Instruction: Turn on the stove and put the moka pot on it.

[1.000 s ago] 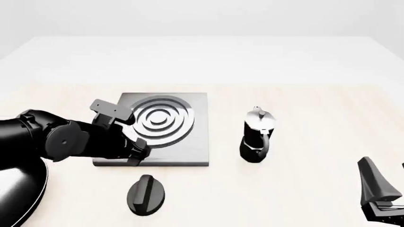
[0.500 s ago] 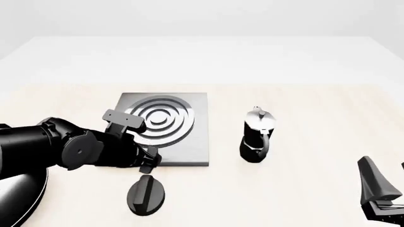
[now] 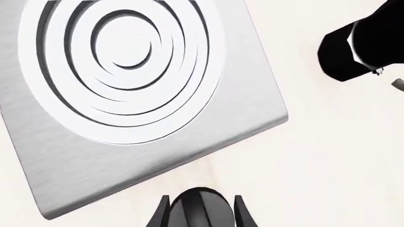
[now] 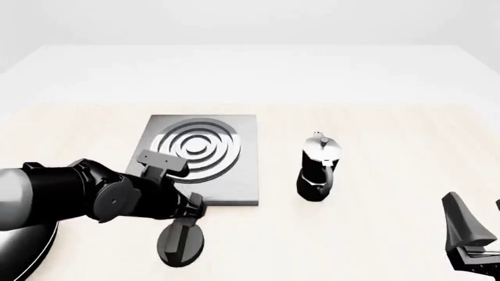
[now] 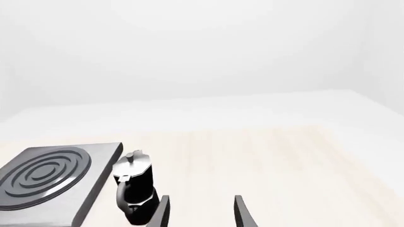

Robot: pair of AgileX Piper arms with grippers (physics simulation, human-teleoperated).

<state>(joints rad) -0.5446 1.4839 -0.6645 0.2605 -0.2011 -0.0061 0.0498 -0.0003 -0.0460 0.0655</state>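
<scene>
The stove is a grey slab (image 4: 234, 186) with a silver ring burner (image 4: 198, 147), left of centre. Its black oval knob (image 4: 181, 243) lies on the table just in front of the slab. My left gripper (image 4: 188, 215) is open and sits right over the knob's far end. In the left wrist view the knob (image 3: 200, 208) shows between the two fingers (image 3: 162, 215), beside the slab (image 3: 94, 170). The moka pot (image 4: 318, 170) stands upright to the right of the slab, apart from it. My right gripper (image 4: 478, 234) is open and empty at the near right; its wrist view shows the pot (image 5: 134, 187).
The left arm's bulky black links (image 4: 70, 196) lie across the near left, in front of the slab's left corner. The light wooden table top (image 4: 390, 146) runs back to a white far edge. The pot's base also shows in the left wrist view (image 3: 369, 42).
My left gripper has moved off the slab's front edge, toward the near side and a little right, down to the knob. The pot, slab, knob and right arm have not moved.
</scene>
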